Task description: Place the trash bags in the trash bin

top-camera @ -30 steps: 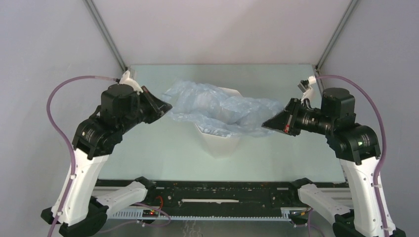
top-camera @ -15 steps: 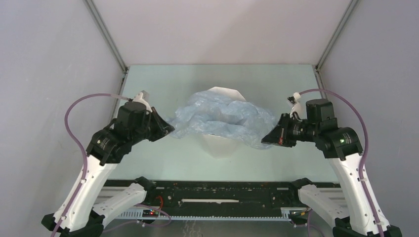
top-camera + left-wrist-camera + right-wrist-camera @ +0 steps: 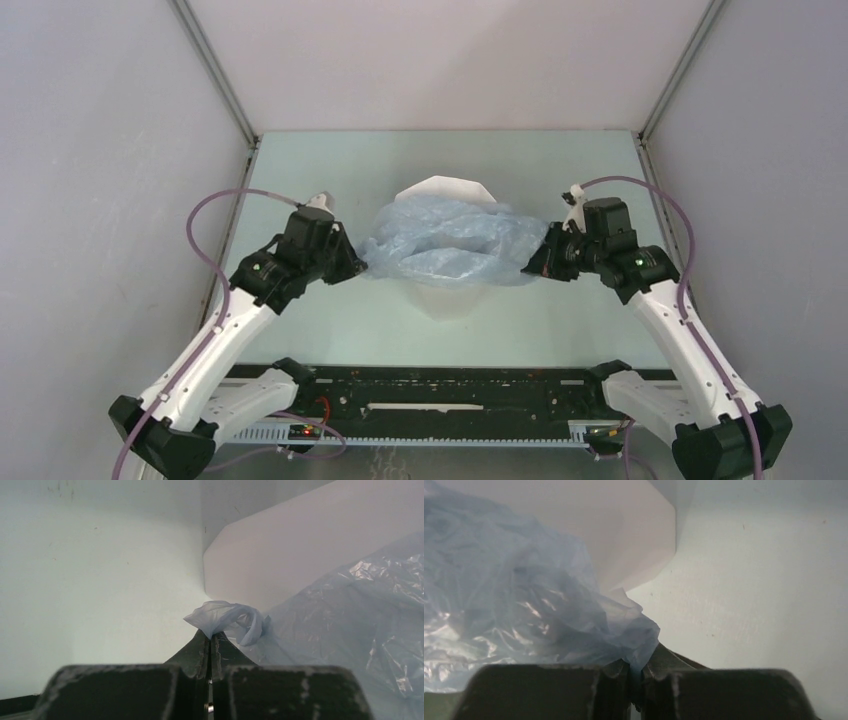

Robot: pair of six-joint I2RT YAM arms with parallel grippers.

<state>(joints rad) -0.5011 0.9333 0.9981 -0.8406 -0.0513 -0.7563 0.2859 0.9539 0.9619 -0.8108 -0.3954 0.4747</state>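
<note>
The pale-blue, wrinkled trash bag (image 3: 450, 240) is spread across the mouth of the white faceted trash bin (image 3: 441, 187) at the table's middle, and it overhangs both sides. At the bag's left edge, my left gripper (image 3: 358, 266) is shut on a twisted bit of film. The left wrist view shows that twist (image 3: 232, 621) pinched at the gripper (image 3: 210, 636), with the bin wall (image 3: 300, 545) behind it. My right gripper (image 3: 531, 268) grips the right edge. In the right wrist view the gripper (image 3: 635, 664) has a fold of bag (image 3: 524, 610) caught in its shut jaws, beside the bin (image 3: 624, 525).
Grey enclosure walls stand close on the left, right and back of the pale green table (image 3: 330, 310). A black rail (image 3: 430, 395) with the arm bases runs along the near edge. Purple cables (image 3: 205, 215) loop over both arms.
Both grippers have come down and inward toward the bin, lowering the stretched bag onto its mouth. The right jaws have stayed shut, with film still between them.
</note>
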